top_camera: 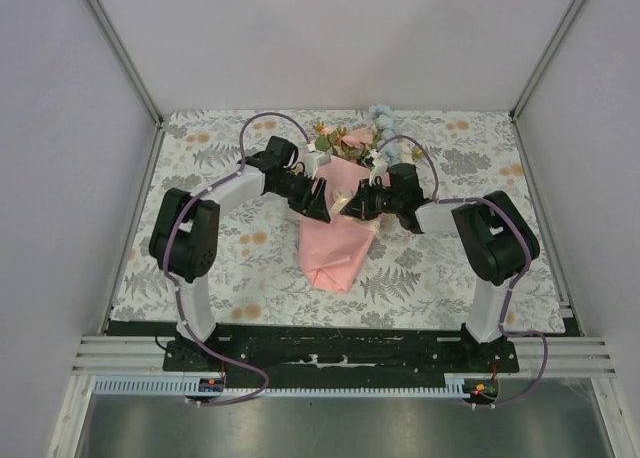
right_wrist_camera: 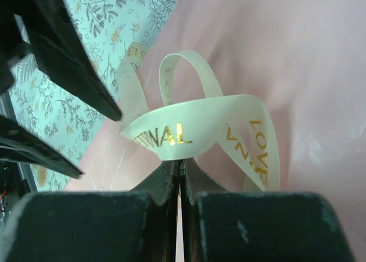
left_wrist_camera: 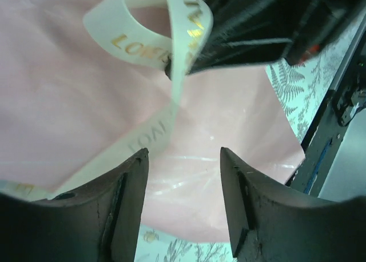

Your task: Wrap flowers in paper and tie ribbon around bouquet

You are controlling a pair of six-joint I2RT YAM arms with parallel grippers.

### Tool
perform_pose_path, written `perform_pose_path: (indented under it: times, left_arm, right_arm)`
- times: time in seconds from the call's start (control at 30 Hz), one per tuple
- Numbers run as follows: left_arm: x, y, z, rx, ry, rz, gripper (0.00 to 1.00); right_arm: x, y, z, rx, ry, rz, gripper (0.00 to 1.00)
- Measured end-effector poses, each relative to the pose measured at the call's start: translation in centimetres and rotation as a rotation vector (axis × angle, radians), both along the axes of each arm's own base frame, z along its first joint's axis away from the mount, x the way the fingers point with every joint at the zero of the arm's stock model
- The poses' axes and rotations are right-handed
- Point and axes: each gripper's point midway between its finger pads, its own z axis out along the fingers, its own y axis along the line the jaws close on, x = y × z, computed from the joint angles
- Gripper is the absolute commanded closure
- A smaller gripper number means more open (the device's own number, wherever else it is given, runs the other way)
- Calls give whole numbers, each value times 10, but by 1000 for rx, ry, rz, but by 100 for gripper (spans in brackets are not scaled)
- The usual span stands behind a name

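The bouquet lies on the table as a salmon-pink paper (top_camera: 335,248) cone with its point towards me. The flowers (top_camera: 355,138), pink, blue and white with green leaves, stick out at its far end. Both grippers meet over the cone's waist. My right gripper (right_wrist_camera: 180,162) is shut on the cream ribbon (right_wrist_camera: 194,122), which has gold lettering and curls into a loop above the paper (right_wrist_camera: 297,56). My left gripper (left_wrist_camera: 183,153) hangs open over the paper (left_wrist_camera: 68,102) with nothing between its fingers. The ribbon (left_wrist_camera: 143,39) runs from the right gripper's fingers (left_wrist_camera: 246,39) down past my left finger.
A floral printed tablecloth (top_camera: 430,278) covers the table around the bouquet. Grey walls and metal frame posts (top_camera: 125,58) close in the sides and back. A black rail (top_camera: 340,346) with the arm bases runs along the near edge.
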Motion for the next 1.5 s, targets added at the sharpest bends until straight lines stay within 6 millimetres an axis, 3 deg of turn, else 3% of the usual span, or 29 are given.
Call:
perform_pose_path:
  times: [0.17,0.27,0.33,0.47,0.6,0.83,1.13,1.5]
  left_arm:
    - [-2,16,38,-5,-170,-50,37]
    - [8,24,60,-21,-244,-31,37]
    - [25,33,68,-32,-269,12,37]
    - [72,41,70,-57,-276,100,37]
    - [102,32,52,-90,-222,145,38]
    - [101,3,29,-180,-38,192,38]
    - [88,-35,43,-283,50,170,37]
    - [87,-46,30,-294,117,211,39]
  right_arm:
    - [0,1,4,49,-37,-4,97]
    - [3,3,9,67,-64,-3,97]
    - [5,3,13,75,-81,-2,97]
    - [6,4,15,80,-94,-1,97]
    - [7,4,15,78,-104,2,98]
    - [7,4,15,74,-112,6,98]
    - [9,4,16,62,-139,18,98]
    - [7,3,12,44,-145,36,98]
